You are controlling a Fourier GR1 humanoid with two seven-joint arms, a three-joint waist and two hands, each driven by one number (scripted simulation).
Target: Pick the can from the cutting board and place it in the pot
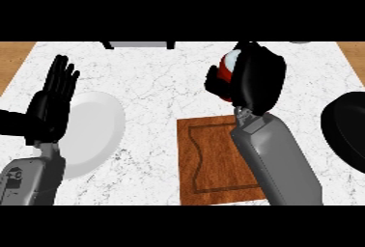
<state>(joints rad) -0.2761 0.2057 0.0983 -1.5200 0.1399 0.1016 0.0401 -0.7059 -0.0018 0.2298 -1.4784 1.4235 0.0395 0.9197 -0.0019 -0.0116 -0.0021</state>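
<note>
Can in right hand, clear of the board; pot not yet reached.

The right hand (258,79) is curled round the red-and-white can (229,67), held beyond the cutting board (214,159), apparently for carrying toward the black pot (345,128) at right; most of the can is hidden, so its long axis cannot be told; the left hand (53,96) rests with fingers straight, beside the white plate (96,132).

The right hand (255,79) curls round the red-and-white can (228,67) beyond the cutting board (214,159), the black pot (347,130) at right, the left hand (53,96) resting open.
</note>
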